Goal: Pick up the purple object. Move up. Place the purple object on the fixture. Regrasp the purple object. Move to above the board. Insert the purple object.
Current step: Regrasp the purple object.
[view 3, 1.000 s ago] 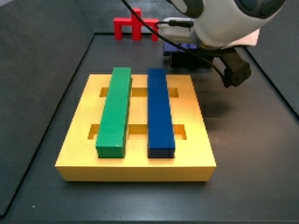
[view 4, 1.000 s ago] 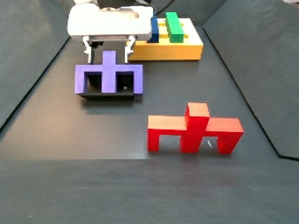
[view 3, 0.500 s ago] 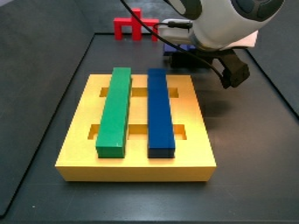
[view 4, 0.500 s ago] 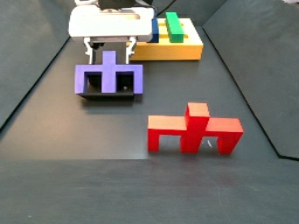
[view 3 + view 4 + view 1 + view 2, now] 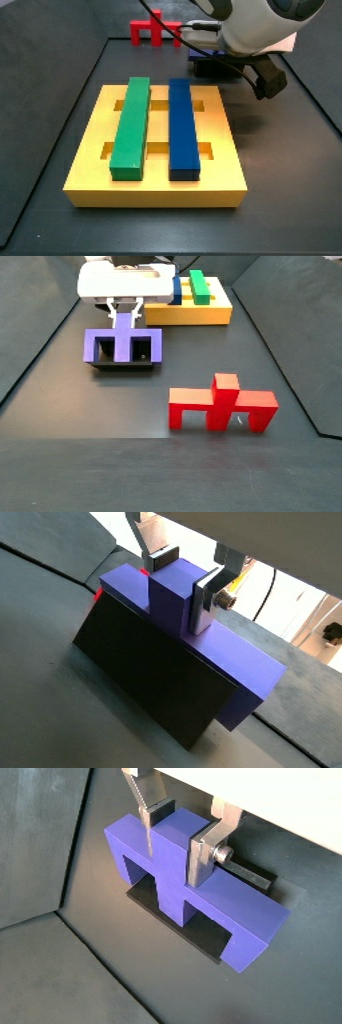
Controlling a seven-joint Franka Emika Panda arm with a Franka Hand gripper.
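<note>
- Gripper has closed in since the earlier frame: fingers that stood wide apart now pinch the middle prong of the purple object, so it's holding that.
- Purple object stands upright on the fixture, outer legs down, directly under the gripper in a side view.
- Fixture holds only the purple object; its dark base shows under it in a wrist view.
- Board, beyond the fixture, carries the green bar and blue bar.
- Red piece sits apart on the fixture's other side.
</note>
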